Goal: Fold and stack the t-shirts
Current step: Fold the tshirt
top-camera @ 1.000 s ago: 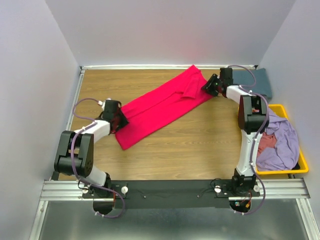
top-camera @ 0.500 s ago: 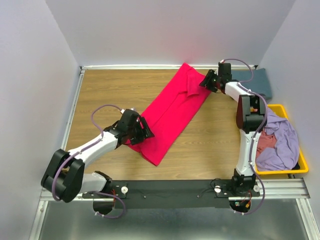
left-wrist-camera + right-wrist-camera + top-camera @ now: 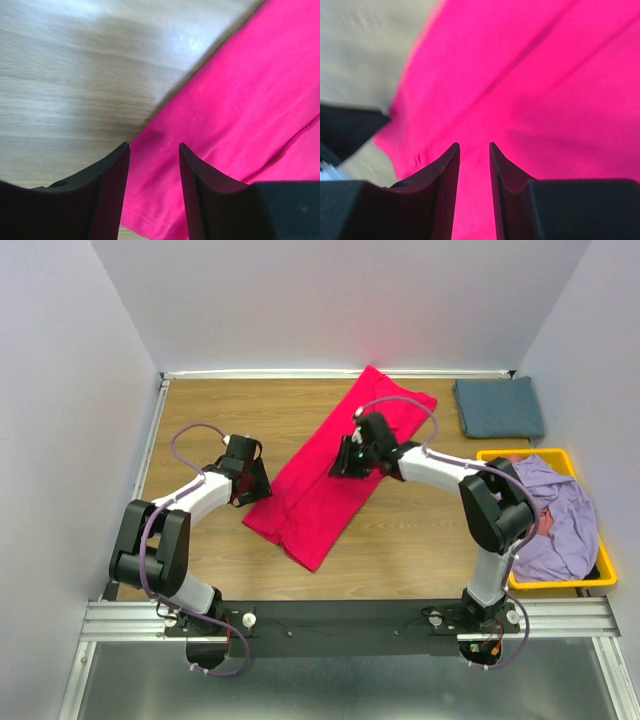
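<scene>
crimson t-shirt [image 3: 310, 510]: laid out as a long diagonal strip mid-desk [image 3: 220, 420] | left fingers [image 3: 112, 190]: held parted at its left hem, nothing gripped | right fingers [image 3: 445, 185]: held narrowly parted over its middle, nothing gripped | slate t-shirt [image 3: 499, 408]: folded, far right corner | lavender t-shirt [image 3: 560, 510]: heaped in yellow bin [image 3: 560, 583]
</scene>
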Action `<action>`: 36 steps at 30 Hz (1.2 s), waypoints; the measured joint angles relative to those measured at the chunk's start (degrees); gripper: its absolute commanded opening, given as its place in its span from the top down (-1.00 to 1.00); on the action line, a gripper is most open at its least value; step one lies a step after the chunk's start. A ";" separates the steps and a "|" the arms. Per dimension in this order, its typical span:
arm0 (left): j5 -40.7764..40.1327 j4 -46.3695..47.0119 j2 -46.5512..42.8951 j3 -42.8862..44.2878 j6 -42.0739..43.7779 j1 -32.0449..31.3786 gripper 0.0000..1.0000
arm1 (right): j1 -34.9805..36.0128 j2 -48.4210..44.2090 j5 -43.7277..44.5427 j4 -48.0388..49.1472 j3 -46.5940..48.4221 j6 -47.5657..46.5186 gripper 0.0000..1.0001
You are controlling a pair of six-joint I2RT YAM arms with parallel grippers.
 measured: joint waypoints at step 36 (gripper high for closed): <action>16.50 -2.60 -18.93 -13.97 -10.19 -33.18 -0.59 | -2.03 -21.03 17.51 -19.96 -16.50 -2.03 0.02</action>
